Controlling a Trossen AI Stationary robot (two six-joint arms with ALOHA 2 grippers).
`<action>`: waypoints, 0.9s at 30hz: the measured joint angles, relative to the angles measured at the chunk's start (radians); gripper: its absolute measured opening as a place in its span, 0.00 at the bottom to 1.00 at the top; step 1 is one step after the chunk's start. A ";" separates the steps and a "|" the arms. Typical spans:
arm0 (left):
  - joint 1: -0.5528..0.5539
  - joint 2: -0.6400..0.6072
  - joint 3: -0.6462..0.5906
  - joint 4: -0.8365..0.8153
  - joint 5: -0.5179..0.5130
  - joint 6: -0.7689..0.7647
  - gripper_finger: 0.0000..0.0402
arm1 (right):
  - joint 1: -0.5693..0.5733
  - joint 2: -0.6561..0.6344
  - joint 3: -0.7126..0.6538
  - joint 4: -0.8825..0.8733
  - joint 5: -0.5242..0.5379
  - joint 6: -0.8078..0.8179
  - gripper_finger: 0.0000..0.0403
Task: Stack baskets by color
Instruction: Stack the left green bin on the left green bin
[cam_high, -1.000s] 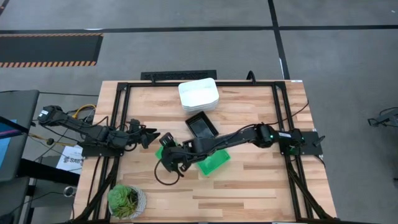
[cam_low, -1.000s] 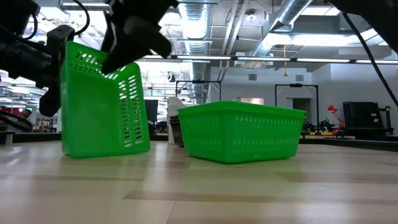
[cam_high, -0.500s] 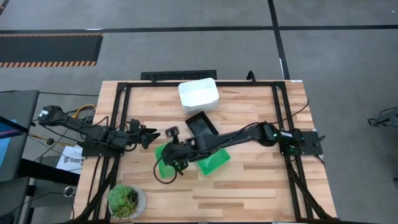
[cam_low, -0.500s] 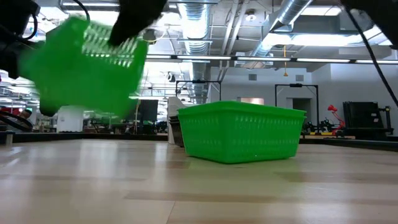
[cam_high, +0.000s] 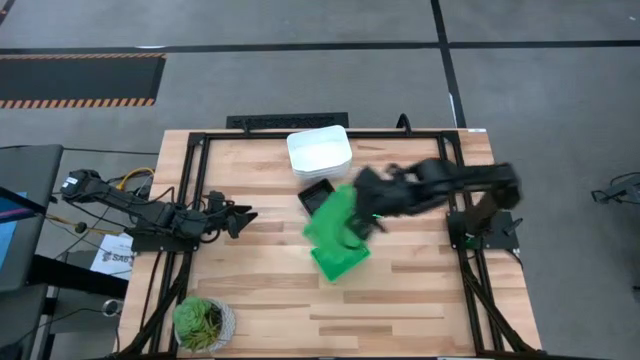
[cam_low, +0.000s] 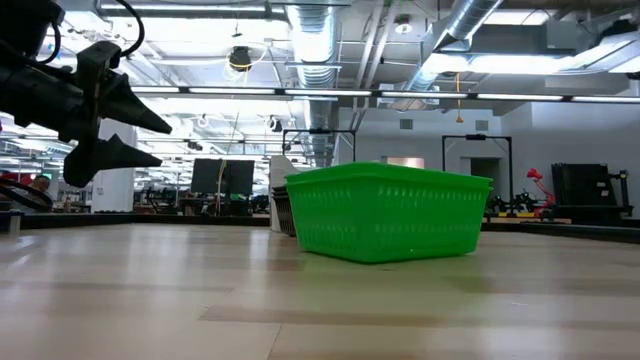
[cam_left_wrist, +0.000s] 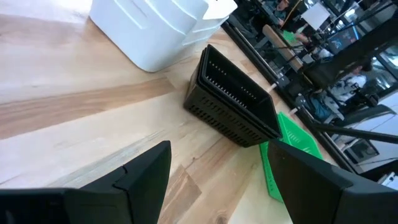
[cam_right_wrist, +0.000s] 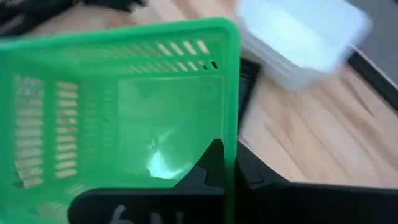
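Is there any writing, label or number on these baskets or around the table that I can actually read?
Paper sheet under the left arm beside the table: dark print starting "SA", the rest hidden and too small to read.
White baskets, black baskets, green baskets: no lettering visible.
Screens in the room behind: too far off to read.

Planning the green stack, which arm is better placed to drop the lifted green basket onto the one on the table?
Right. Its gripper is shut on the lifted green basket, above the green basket on the table. The left gripper hangs open and empty, off to the side.
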 joint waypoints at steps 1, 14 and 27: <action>0.000 0.000 0.000 -0.001 0.005 0.000 0.64 | 0.012 -0.044 -0.048 -0.010 0.028 0.069 0.02; 0.000 0.003 0.000 -0.002 0.078 -0.059 0.64 | 0.102 -0.525 -1.036 0.648 0.090 0.669 0.02; 0.000 0.005 0.000 -0.003 0.039 -0.062 0.64 | 0.072 -0.318 -1.236 1.081 -0.099 0.497 0.02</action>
